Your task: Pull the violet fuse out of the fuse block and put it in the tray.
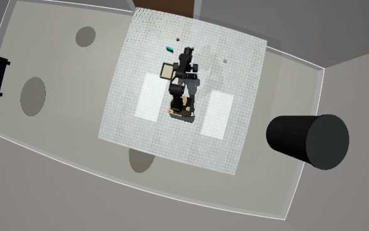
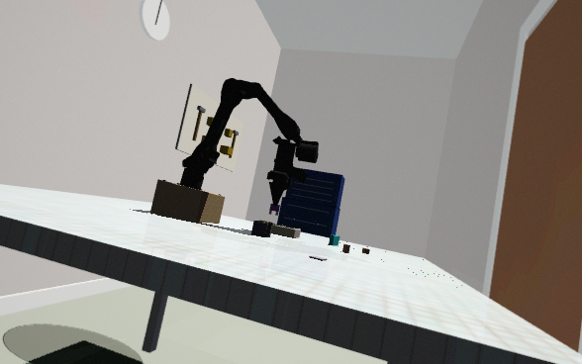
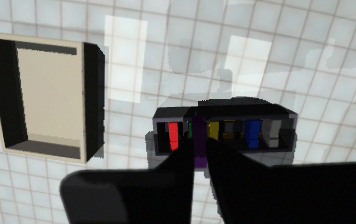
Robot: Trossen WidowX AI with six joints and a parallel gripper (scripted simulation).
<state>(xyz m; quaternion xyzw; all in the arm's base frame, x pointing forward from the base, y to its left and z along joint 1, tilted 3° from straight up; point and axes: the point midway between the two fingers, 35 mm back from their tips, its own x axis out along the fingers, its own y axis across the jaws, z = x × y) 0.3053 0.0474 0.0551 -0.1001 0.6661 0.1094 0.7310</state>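
In the wrist view the tray [image 3: 50,100] lies far left, well apart from the fuse block [image 3: 225,130] at centre. Along the block's slots run a red fuse [image 3: 173,136], a sliver of green, then yellow [image 3: 213,130], blue [image 3: 253,133] and a pale grey one [image 3: 271,132]. The gripper [image 3: 200,150] is clenched on the violet fuse [image 3: 200,137], which hangs above the block rather than in a slot.

The risk lies in the sideways carry toward the tray: the route passes over the green and red fuses and the block's left wall. If the arm sinks while it travels, the fuse's lower end could clip them. A thin pinch might also let the fuse tilt or slip before it is over the tray.

The exterior view supplies what the wrist view cannot: the violet fuse [image 2: 273,210] hangs visibly above the block [image 2: 261,227], apparently clear of it, though it is small there. The top view shows the tray [image 1: 166,70] beside the arm, but the fuse is hidden.
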